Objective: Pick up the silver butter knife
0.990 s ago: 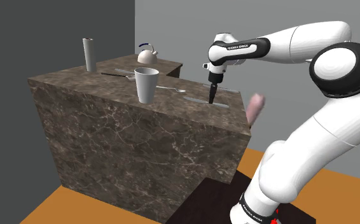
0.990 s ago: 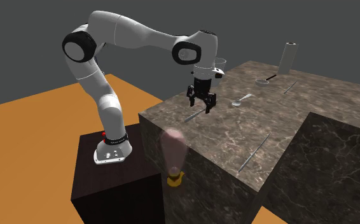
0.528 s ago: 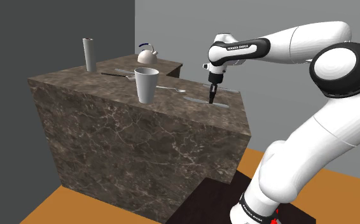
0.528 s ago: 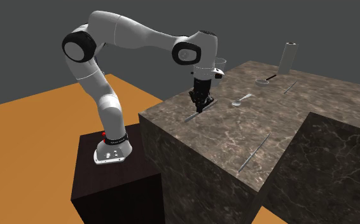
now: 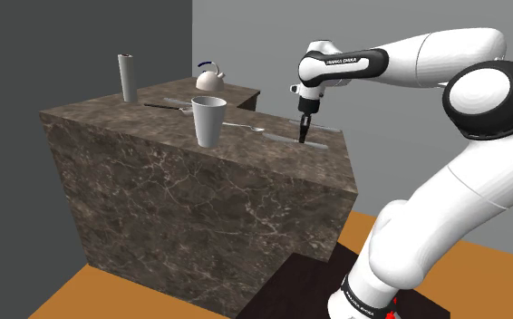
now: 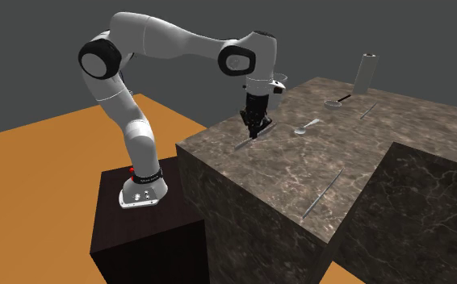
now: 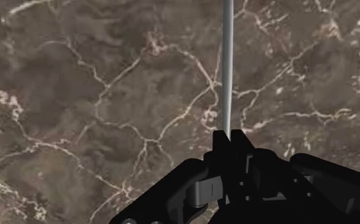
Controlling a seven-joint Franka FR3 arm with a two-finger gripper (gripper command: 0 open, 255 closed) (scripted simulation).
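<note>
Gripping looks done: the hand (image 7: 228,141) is closed tight on the silver butter knife (image 7: 227,63). The fingers clasp it near the middle, w/ part of the thin grey shaft running out ahead over the stone. The knife is at the counter's edge nearest the arm. In the second exterior view it slants from lower left to upper right, through the hand. Can't tell whether its far tip is clear of the surface, so I judge the lift itself is what's left.

The counter (image 5: 182,181) is a big block of dark brown marble w/ pale veins. Also on it:
- a white cup (image 5: 208,120)
- a kettle (image 5: 210,78)
- a tall grey cylinder (image 5: 128,78)
- a spoon (image 6: 308,126)
- another thin utensil (image 6: 324,192), well apart from the hand

The floor (image 5: 82,294) is orange, and the walls behind are plain grey.
</note>
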